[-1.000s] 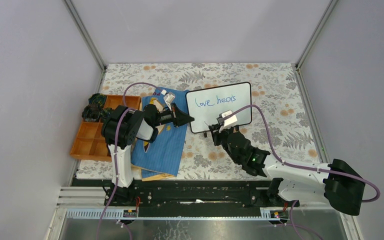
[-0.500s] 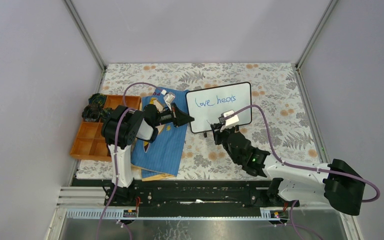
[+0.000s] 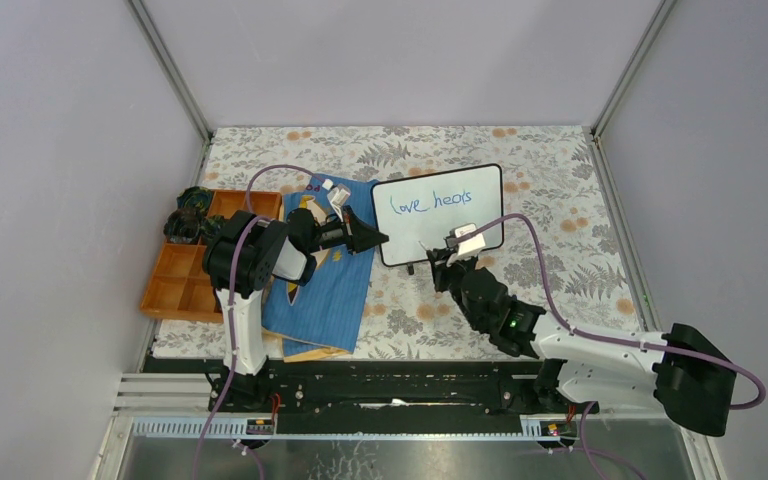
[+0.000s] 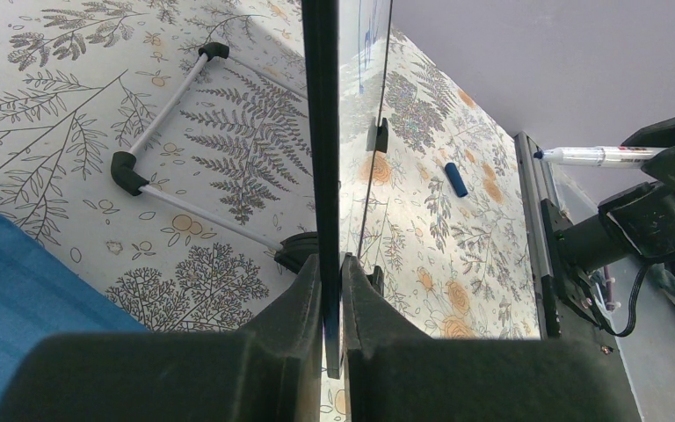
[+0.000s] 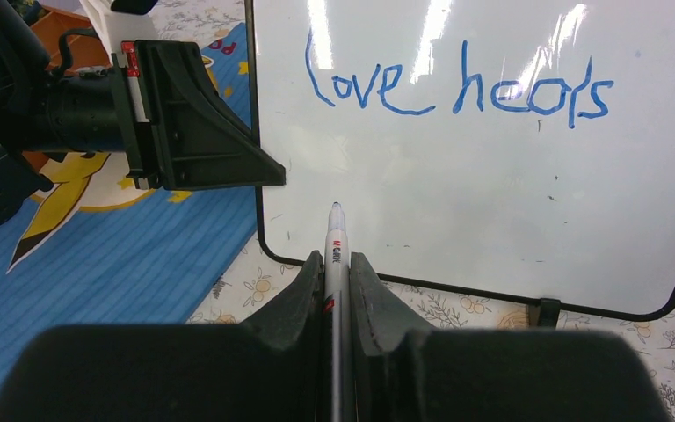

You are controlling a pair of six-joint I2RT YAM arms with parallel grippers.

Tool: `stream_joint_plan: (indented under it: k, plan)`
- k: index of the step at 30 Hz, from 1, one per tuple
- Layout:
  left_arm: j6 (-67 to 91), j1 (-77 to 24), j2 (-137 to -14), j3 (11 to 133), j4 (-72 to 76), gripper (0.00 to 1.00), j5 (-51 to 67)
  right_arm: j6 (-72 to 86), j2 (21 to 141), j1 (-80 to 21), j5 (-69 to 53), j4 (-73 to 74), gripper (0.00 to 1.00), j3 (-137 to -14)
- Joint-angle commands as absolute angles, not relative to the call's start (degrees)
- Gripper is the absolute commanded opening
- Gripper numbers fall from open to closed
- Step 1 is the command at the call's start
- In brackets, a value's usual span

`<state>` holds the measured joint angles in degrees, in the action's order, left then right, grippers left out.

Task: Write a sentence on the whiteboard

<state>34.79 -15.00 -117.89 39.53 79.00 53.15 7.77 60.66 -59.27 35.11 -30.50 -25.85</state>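
A: Item 1, whiteboard (image 3: pixel 485 210)?
B: Mid-table, on feet. L gripper (image 3: pixel 380 238) pinched on left edge. Sentence (image 5: pixel 457 88) along top; lower half blank.
A: Item 2, R gripper (image 5: pixel 336 264)?
B: Clamped on marker (image 5: pixel 335 237), tip nr lower-left corner.

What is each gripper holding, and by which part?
The left gripper clamps the whiteboard by its left edge; the right gripper grips the marker by its barrel.
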Motion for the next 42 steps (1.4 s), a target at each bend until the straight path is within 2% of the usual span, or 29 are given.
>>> stream_joint_plan:
  k: [1, 13, 16, 18, 22, 27, 30, 35, 42]
  plan:
    - [29.1, -14.8, -119.9, 38.9, 69.1, 0.00, 50.0, 7.7, 58.7, -59.7, 37.3, -32.9, 0.00, -26.7]
    - [29.0, -14.8, -119.9, 39.0, 68.9, 0.00, 50.0, 0.3, 43.5, -59.1, 46.8, -27.0, 0.00, -28.3]
    - [29.1, -14.8, -120.0, 39.1, 68.9, 0.00, 50.0, 5.5, 41.3, -55.8, 47.8, -20.1, 0.00, -31.2]
    - [29.1, -14.8, -120.0, 39.0, 68.9, 0.00, 49.9, 10.3, 41.0, -50.1, 42.6, -15.5, 0.00, -33.1]
    - [29.0, -14.9, -119.9, 39.0, 68.8, 0.00, 49.8, 18.3, 45.0, -41.4, 27.3, -10.7, 0.00, -35.9]
    - [28.9, -14.9, -119.7, 38.8, 68.7, 0.00, 49.6, 17.7, 48.7, -41.3, 15.2, -18.1, 0.00, -32.9]
    - [28.9, -14.9, -119.8, 38.9, 68.7, 0.00, 49.7, 16.9, 51.8, -43.2, 17.0, -19.1, 0.00, -32.3]
    - [28.8, -14.9, -119.8, 38.9, 68.6, 0.00, 49.7, 10.9, 55.5, -51.6, 26.7, -23.4, 0.00, -31.0]
    - [28.8, -14.9, -119.7, 38.9, 68.6, 0.00, 49.7, 11.0, 59.8, -52.0, 29.8, -28.3, 0.00, -30.1]
